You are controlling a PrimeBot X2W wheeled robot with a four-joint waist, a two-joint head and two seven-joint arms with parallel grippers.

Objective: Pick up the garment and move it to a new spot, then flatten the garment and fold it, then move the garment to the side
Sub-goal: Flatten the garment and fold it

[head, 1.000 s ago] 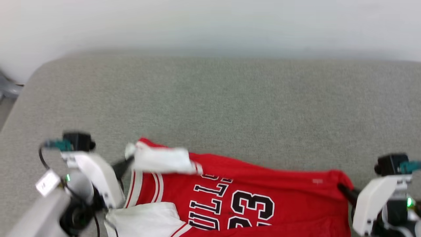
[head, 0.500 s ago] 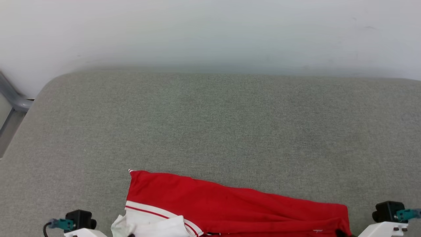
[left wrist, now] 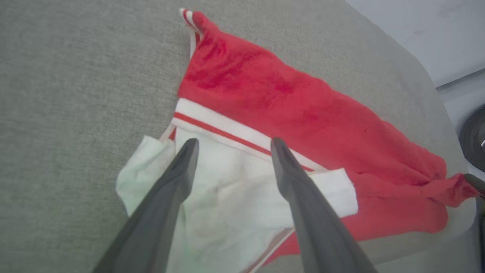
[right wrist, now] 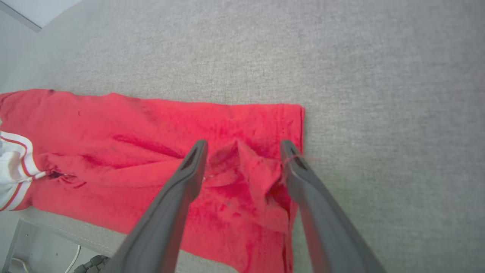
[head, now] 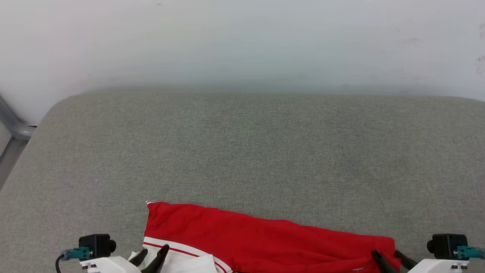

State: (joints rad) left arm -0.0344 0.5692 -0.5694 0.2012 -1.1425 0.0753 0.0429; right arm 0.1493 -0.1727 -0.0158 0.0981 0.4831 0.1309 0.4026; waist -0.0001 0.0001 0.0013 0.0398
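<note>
The garment is a red jersey with a white sleeve. It lies folded along the near edge of the grey padded surface, its plain red side up and its lettering hidden. My left gripper is open over the white sleeve and its striped trim, fingers apart with nothing pinched. My right gripper is open at the garment's right end. Its fingers straddle a bunched red ridge without clamping it.
A white wall rises behind the padded surface. A grey metal frame stands at the far left. The garment's near edge lies just short of the surface's front edge, with floor and a cable below.
Both grippers went from shut on the garment's corners to open, letting it go. The garment now lies folded over with the lettering covered. The head camera also tilted upward.
</note>
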